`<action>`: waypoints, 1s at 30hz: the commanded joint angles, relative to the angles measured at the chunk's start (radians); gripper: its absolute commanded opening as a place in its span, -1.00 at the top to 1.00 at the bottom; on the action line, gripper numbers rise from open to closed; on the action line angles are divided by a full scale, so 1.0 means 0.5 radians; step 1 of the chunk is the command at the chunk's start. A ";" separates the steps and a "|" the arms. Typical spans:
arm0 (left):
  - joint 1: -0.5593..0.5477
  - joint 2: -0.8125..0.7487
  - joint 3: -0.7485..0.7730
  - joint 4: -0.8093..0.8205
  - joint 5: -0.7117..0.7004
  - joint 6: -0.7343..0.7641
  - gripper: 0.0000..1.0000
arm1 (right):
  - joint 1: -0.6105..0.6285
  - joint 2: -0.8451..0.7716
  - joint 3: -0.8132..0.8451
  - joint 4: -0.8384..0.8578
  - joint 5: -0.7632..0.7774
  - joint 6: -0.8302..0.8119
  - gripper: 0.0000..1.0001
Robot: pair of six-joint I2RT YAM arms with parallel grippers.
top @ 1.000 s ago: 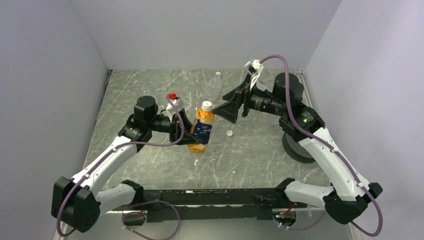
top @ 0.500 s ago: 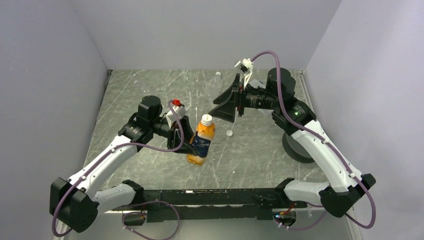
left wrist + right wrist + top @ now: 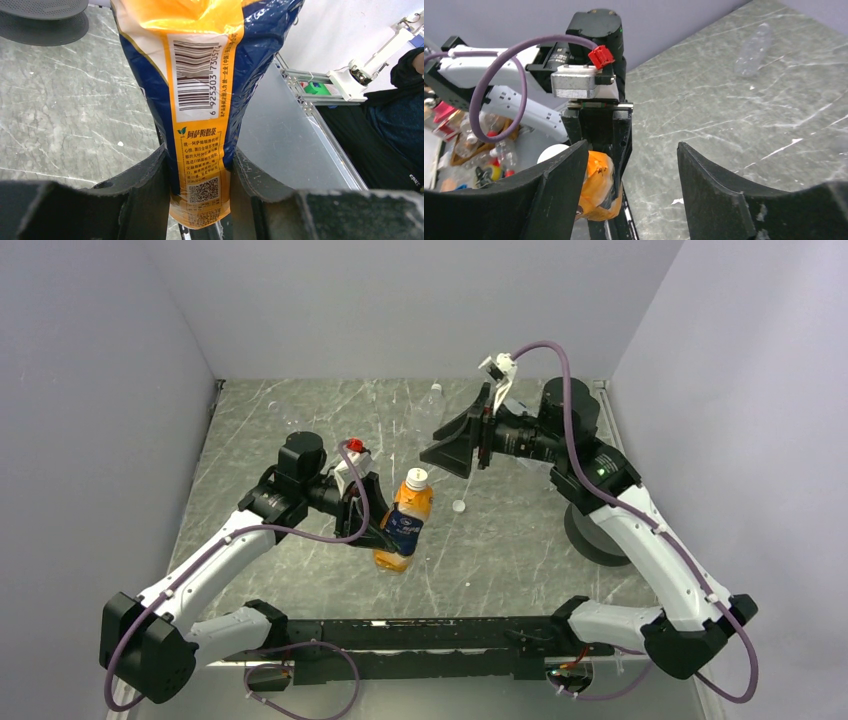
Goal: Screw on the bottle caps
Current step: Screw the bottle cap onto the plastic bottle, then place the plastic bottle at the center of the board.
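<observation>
An orange bottle (image 3: 405, 522) with a blue and yellow label (image 3: 200, 100) is held tilted above the table, with my left gripper (image 3: 383, 530) (image 3: 200, 180) shut on its lower body. A white cap (image 3: 417, 478) sits on its neck. My right gripper (image 3: 443, 453) (image 3: 631, 147) hovers open just up and right of that cap, touching nothing. In the right wrist view the bottle (image 3: 596, 187) and the cap (image 3: 551, 152) lie off to the left, partly behind the left finger. A loose white cap (image 3: 458, 506) lies on the table. A clear bottle (image 3: 435, 395) (image 3: 754, 47) lies at the back.
A large black disc (image 3: 592, 535) (image 3: 45, 20) sits on the table under my right arm. Grey walls close in the marbled table (image 3: 300, 420) on three sides. A small white fleck (image 3: 677, 201) lies on the table below my right gripper.
My right gripper has barely moved, and its jaws have narrowed. My left arm has drawn the bottle slightly toward me.
</observation>
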 commanded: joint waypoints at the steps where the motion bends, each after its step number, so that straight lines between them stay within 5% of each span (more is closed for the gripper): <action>1: -0.010 -0.022 0.006 0.037 0.027 0.010 1.00 | -0.006 -0.112 0.098 0.065 0.189 0.029 -0.41; 11: -0.021 -0.014 0.026 -0.010 0.029 0.038 1.00 | 0.036 0.000 0.102 0.234 -0.456 0.106 -0.51; 24: -0.023 -0.004 0.016 0.035 0.014 0.013 1.00 | 0.188 0.085 0.163 0.069 -0.435 -0.035 -0.11; 30: -0.023 0.005 -0.041 0.321 0.010 -0.210 1.00 | 0.222 0.064 0.139 0.046 -0.402 -0.062 0.19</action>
